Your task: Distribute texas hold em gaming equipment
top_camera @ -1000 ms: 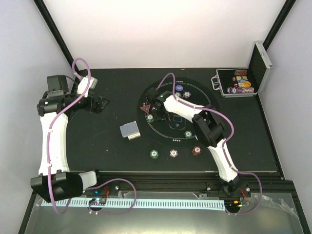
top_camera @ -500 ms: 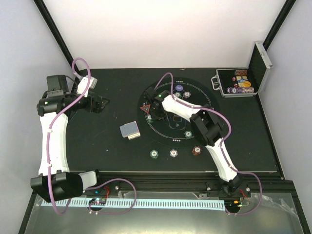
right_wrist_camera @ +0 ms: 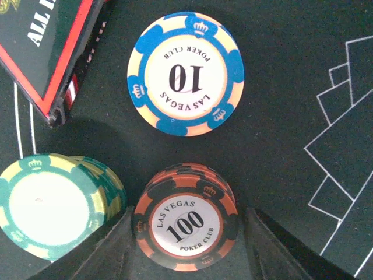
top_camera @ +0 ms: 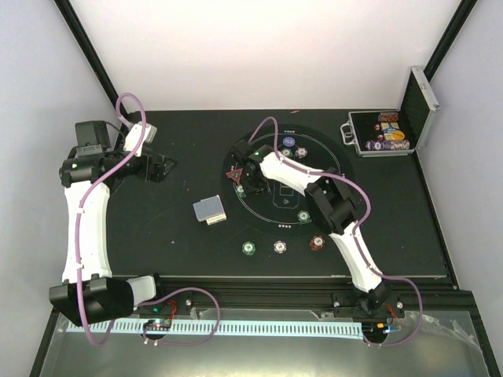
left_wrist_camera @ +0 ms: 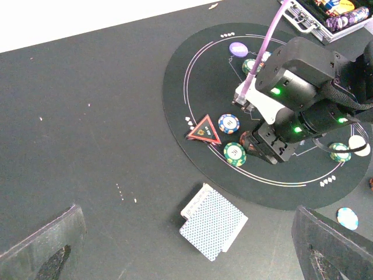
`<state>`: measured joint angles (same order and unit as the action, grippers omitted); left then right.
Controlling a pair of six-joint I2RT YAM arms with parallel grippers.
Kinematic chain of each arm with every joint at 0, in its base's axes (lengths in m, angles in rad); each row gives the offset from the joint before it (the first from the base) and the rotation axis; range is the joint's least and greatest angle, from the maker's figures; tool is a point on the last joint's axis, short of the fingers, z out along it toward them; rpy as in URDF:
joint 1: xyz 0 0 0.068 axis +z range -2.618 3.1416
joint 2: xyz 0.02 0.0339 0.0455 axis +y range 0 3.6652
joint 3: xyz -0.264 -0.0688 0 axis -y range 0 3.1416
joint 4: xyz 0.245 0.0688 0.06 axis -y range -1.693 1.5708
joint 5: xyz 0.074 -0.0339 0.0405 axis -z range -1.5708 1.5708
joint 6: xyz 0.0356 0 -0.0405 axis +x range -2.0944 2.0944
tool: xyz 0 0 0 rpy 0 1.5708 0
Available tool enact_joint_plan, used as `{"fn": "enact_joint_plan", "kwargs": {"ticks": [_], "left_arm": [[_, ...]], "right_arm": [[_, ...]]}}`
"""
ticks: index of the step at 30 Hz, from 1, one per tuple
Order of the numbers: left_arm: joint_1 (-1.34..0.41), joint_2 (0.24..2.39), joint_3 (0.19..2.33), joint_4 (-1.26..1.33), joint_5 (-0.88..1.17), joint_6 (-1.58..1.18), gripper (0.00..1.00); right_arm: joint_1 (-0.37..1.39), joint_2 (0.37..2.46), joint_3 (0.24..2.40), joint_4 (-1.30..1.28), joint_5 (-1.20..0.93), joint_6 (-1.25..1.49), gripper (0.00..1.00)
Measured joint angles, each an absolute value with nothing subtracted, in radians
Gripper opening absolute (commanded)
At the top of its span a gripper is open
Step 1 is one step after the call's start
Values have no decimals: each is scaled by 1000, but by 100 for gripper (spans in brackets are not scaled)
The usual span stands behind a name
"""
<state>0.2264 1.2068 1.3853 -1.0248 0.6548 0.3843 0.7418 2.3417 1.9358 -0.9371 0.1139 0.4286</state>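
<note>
The right hand (right_wrist_camera: 189, 214) stood partly open astride the orange 100 chip (right_wrist_camera: 185, 226), with green chips (right_wrist_camera: 55, 205) close beside one finger. The left hand (top_camera: 163, 167) hung wide over the surface (top_camera: 157, 229).

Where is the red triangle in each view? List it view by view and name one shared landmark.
Top external: red triangle at the round mat's left edge, near picture centre.
Left wrist: just right of centre, on the mat's left edge.
Right wrist: top left corner, cropped.
Shared landmark: the mat's white ring line beside the triangle.
</note>
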Motion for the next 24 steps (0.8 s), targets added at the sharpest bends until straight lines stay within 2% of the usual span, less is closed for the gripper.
{"fn": "enact_joint_plan", "kwargs": {"ticks": [9,12,18,24], "left_arm": [[226,1207,1385,-1025,655,384,99],[226,1207,1385,-1025,656,384,99],[226,1207,1385,-1025,657,384,99],[226,1207,1385,-1025,667,384,99]], "right_arm": [[728,2313,1951,-974,132,416,56],[723,2229,1910,-974,152,413,62],[721,1891,1628,-941,181,419,73],[721,1571,1220,-916,184,472,77]]}}
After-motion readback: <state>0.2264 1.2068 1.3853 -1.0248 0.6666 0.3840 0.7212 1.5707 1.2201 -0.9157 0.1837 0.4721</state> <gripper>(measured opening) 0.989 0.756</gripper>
